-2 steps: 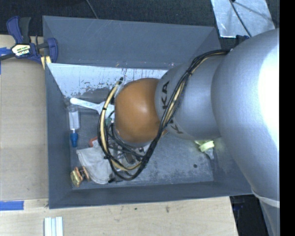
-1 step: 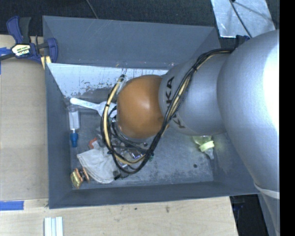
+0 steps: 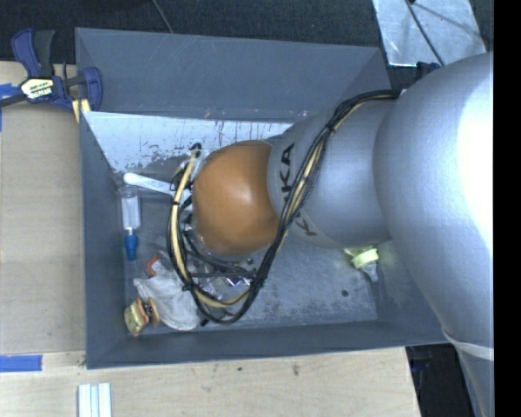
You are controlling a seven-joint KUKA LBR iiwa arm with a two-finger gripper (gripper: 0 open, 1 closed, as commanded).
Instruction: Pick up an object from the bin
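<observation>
My gripper [image 3: 219, 276] sits low in the bin's left half, mostly hidden under the arm's orange cover and black-and-yellow cables. Just left of it lies a crumpled white plastic bag [image 3: 170, 299], close to the cables. A small gold and brown thing [image 3: 139, 316] rests against the bag in the bin's front left corner. A little red piece [image 3: 156, 264] lies above the bag. Further left, a clear tube with a blue cap [image 3: 130, 224] lies along the left wall.
A white stick [image 3: 149, 182] lies at the back left, near the tube's top. A yellow-green thing [image 3: 362, 256] lies at the right, beside the arm. The arm covers the bin's middle and right.
</observation>
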